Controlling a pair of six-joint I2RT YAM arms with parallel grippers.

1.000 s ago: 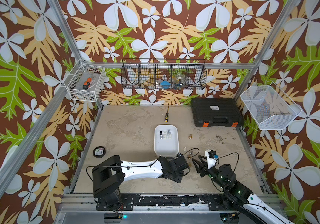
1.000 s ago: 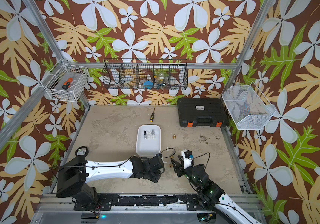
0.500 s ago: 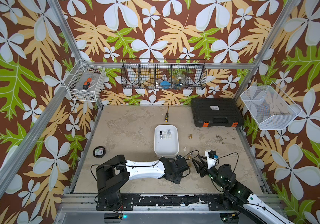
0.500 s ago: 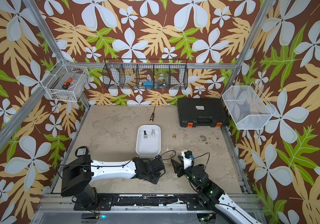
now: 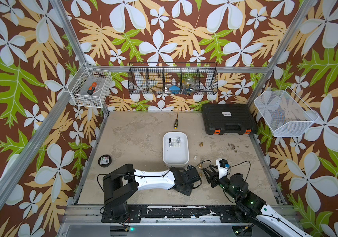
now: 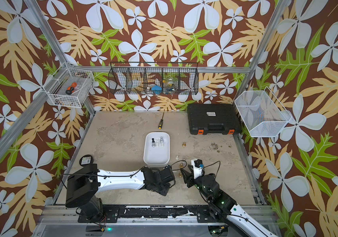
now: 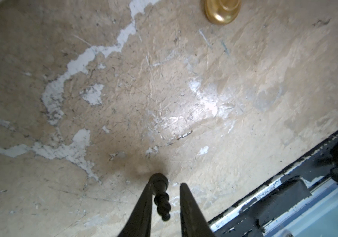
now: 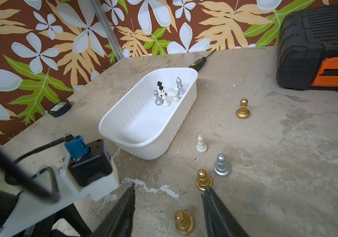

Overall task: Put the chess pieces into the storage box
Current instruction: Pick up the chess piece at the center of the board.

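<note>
The white storage box (image 5: pixel 175 158) (image 8: pixel 139 127) sits mid-table with several chess pieces (image 5: pixel 174 142) (image 8: pixel 167 94) standing at its far end. Loose pieces stand to its right: a far gold one (image 5: pixel 201 144) (image 8: pixel 243 108), a white one (image 8: pixel 201 143), a silver one (image 8: pixel 222 165) and a gold one (image 8: pixel 203 179). My left gripper (image 7: pixel 166 185) is low near the front edge. Its jaws stand narrowly apart around a black chess piece (image 7: pixel 161 192), which touches one finger with a gap to the other. My right gripper (image 8: pixel 169 186) is open, held above the table with nothing between its fingers.
A yellow-tipped screwdriver (image 5: pixel 176 123) lies behind the box. A black case (image 5: pixel 227 119) with orange latches fills the back right corner. A round black tin (image 5: pixel 104 160) lies at the left. Wire baskets hang on the walls. The front rail (image 7: pixel 287 184) runs close to the left gripper.
The left gripper's jaws have narrowed round the black piece, and the left arm has shifted slightly. The right arm has not moved.
</note>
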